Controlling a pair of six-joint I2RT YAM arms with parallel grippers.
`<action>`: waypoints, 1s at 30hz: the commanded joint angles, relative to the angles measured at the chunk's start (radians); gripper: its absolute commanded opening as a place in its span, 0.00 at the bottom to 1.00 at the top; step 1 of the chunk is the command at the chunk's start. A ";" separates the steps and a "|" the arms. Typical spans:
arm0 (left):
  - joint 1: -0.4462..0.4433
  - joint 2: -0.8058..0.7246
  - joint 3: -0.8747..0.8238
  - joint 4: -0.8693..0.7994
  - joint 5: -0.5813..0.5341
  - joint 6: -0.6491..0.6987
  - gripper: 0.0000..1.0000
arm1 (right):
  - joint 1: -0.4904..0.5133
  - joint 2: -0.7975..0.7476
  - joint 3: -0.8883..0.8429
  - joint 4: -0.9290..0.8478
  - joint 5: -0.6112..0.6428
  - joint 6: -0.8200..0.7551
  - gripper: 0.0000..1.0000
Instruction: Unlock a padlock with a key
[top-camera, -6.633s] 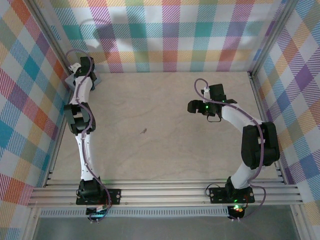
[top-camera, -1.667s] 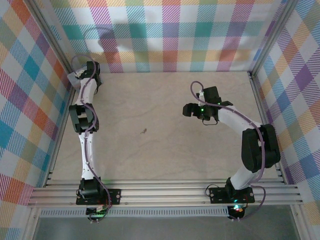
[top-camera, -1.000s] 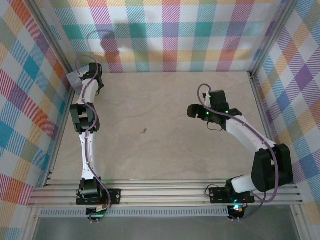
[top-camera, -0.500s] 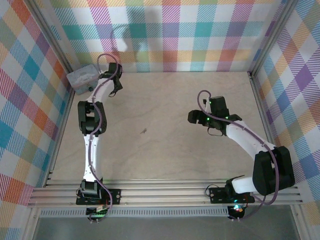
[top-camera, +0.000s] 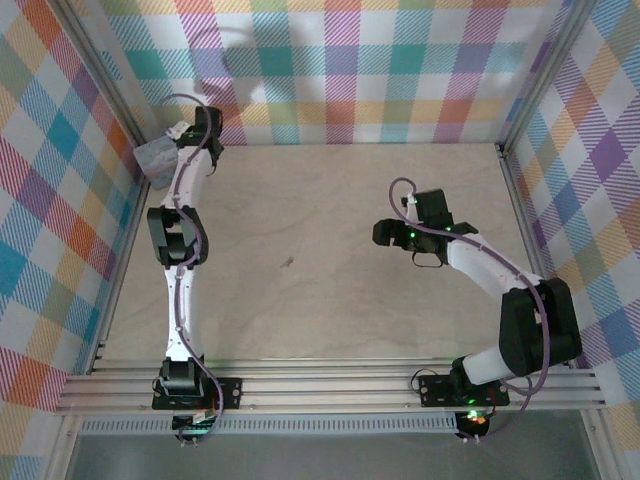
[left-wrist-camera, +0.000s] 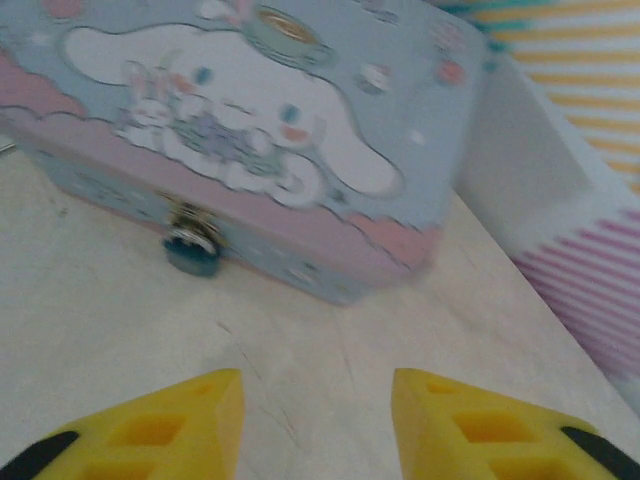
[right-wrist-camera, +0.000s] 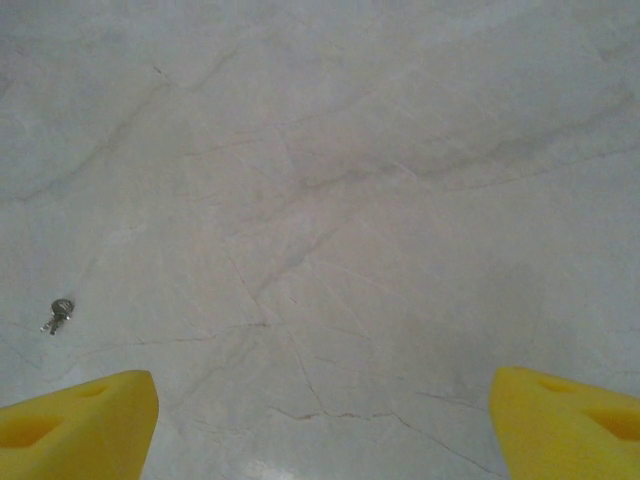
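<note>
My L gripper (left-wrist-camera: 315, 425): fingers apart, nothing betw them, tips near padlock (left-wrist-camera: 250, 150) but not touching. It sits in far-left corner of table (top-camera: 350, 300), on edge of box facing me. My R gripper (right-wrist-camera: 325, 420): fingers wide apart, empty, over bare table right of centre. Tiny key (right-wrist-camera: 57, 314) lies flat, left of centre, well apart from padlock

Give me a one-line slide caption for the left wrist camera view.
Left tool, jaws apart and empty, faces the pale blue box on the table, its dark teal padlock toward the camera.
</note>
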 joint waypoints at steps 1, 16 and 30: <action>0.025 0.025 0.038 -0.031 -0.083 -0.114 0.45 | 0.007 0.024 0.045 -0.026 -0.024 -0.008 0.86; 0.136 -0.005 -0.033 -0.059 -0.079 -0.207 0.48 | 0.020 0.040 0.067 -0.031 -0.032 0.058 0.85; 0.194 -0.099 -0.162 0.050 0.058 -0.153 0.49 | 0.050 0.059 0.077 -0.035 -0.016 0.066 0.85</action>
